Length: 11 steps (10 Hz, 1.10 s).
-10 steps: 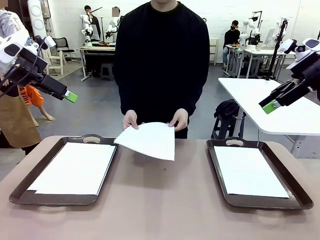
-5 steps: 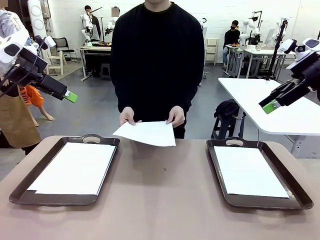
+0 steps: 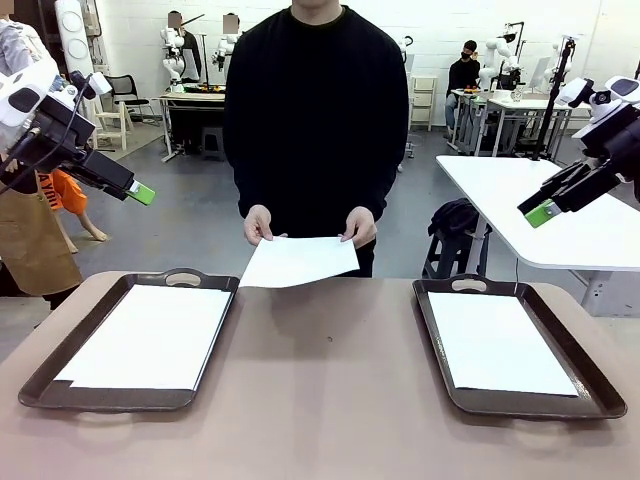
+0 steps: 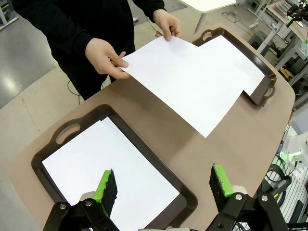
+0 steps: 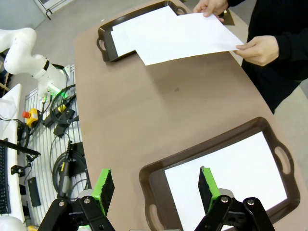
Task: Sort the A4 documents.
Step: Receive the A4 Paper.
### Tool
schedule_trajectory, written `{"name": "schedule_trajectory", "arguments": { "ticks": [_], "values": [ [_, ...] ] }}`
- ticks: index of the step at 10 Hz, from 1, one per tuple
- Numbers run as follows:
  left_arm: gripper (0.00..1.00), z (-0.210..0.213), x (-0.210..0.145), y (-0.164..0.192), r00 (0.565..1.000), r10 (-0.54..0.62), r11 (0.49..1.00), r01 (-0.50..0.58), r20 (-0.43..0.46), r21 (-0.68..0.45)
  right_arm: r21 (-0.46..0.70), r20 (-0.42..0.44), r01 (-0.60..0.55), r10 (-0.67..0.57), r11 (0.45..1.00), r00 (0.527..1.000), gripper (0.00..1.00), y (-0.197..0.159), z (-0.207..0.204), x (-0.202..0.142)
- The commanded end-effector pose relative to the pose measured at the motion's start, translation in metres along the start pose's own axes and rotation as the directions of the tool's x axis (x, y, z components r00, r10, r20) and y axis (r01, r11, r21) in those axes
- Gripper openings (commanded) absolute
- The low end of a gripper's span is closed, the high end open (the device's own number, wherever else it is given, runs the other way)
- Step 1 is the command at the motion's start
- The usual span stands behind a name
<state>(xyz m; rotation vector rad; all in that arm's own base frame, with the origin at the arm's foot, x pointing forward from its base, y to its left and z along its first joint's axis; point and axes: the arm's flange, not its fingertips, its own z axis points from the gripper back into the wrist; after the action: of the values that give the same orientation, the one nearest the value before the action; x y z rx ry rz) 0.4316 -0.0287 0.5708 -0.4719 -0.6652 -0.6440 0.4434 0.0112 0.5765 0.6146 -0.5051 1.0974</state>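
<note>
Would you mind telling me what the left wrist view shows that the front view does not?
Left wrist alone: the left gripper seen down its own fingers, jaws open above the left tray. Front alone: both grippers at once, left and right, raised at the table's sides. Both: the person's hands holding a sheet over the table, and papers in both trays.

We get 1 low front view facing 12 o'clock across the table [image 3: 330, 400]; 2 high wrist views look down, sharing its held sheet [image 4: 185, 82].
</note>
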Motion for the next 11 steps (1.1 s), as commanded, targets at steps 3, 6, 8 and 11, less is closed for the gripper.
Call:
{"name": "schedule_trajectory", "arguments": {
  "ticks": [3, 6, 8, 11],
  "values": [
    [1.00, 0.0008, -0.0008, 0.0019, 1.000, -0.011, 1.000, 0.011, 0.004, -0.005, -0.003, 0.011, -0.007, 0.007, 1.000, 1.000, 0.92, -0.0005, -0.0010, 0.0010],
    [1.00, 0.0008, -0.0008, 0.0019, 1.000, -0.011, 1.000, 0.011, 0.004, -0.005, -0.003, 0.011, -0.007, 0.007, 1.000, 1.000, 0.92, -0.0005, -0.0010, 0.0010],
    [1.00, 0.0008, -0.0008, 0.0019, 1.000, -0.011, 1.000, 0.011, 0.004, -0.005, -0.003, 0.011, -0.007, 0.007, 1.000, 1.000, 0.92, -0.0005, -0.0010, 0.0010],
    [1.00, 0.0008, -0.0008, 0.0019, 1.000, -0.011, 1.000, 0.011, 0.004, -0.005, -0.003, 0.011, -0.007, 0.007, 1.000, 1.000, 0.92, -0.0005, -0.0010, 0.0010]
  ]
}}
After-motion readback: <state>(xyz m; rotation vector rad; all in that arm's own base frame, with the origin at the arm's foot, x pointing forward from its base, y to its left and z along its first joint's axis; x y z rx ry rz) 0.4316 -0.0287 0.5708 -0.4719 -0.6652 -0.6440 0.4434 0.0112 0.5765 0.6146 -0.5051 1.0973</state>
